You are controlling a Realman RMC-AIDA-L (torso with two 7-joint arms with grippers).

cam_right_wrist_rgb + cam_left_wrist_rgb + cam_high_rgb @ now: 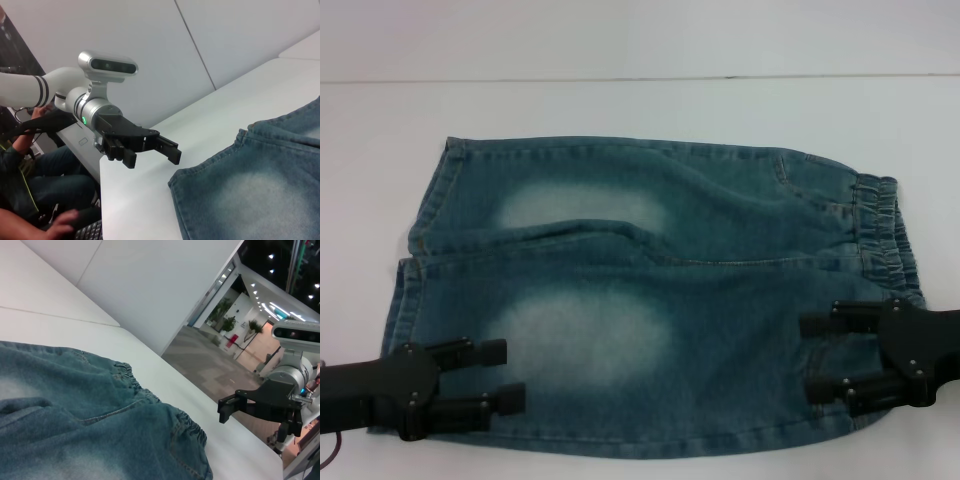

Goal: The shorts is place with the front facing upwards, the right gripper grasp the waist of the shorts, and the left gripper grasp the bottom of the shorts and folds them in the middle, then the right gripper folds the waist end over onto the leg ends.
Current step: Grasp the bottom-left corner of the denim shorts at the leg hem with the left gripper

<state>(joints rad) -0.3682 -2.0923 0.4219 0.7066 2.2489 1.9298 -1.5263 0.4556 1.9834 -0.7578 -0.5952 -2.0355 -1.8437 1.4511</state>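
Observation:
Faded blue denim shorts (650,300) lie flat on the white table, front up. The elastic waist (885,235) is at the right and the leg ends (415,260) are at the left. My left gripper (510,375) is open over the near leg's bottom hem. Over the near end of the waist, my right gripper (808,358) is also open. Neither holds any cloth. The left wrist view shows the shorts (75,405) and, farther off, the right gripper (235,407). In the right wrist view the left gripper (150,156) hangs beside the leg hem (200,185).
The white table (640,110) reaches back to a wall. A strip of bare table shows just under the shorts. In the right wrist view a seated person (30,200) is beyond the table's left side. An open hall shows past the table's right side (215,370).

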